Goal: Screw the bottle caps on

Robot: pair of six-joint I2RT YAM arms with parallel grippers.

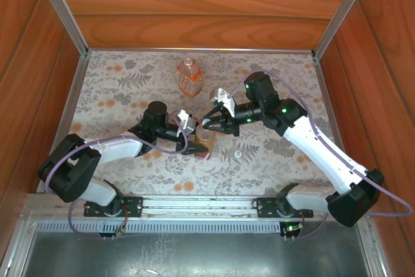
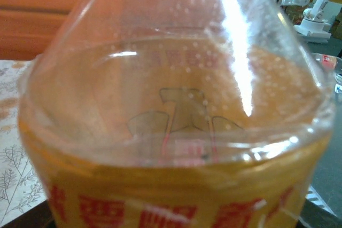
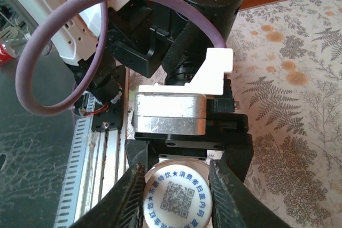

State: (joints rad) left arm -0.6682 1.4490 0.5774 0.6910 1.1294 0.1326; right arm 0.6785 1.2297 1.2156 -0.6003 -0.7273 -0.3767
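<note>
Right end effector (image 3: 178,186) pinches the cap (image 3: 179,202) atop the bottle (image 2: 171,132), and the left end effector (image 1: 194,147) clamps the bottle's body, mid-table (image 1: 117,82).
The handling call: the clear plastic looks slick and squeezable, light and empty, so hold it low. The small rigid cap wants a rim grip. A loose cap (image 1: 238,154) lies nearby, with a second bottle (image 1: 189,76) behind.
</note>
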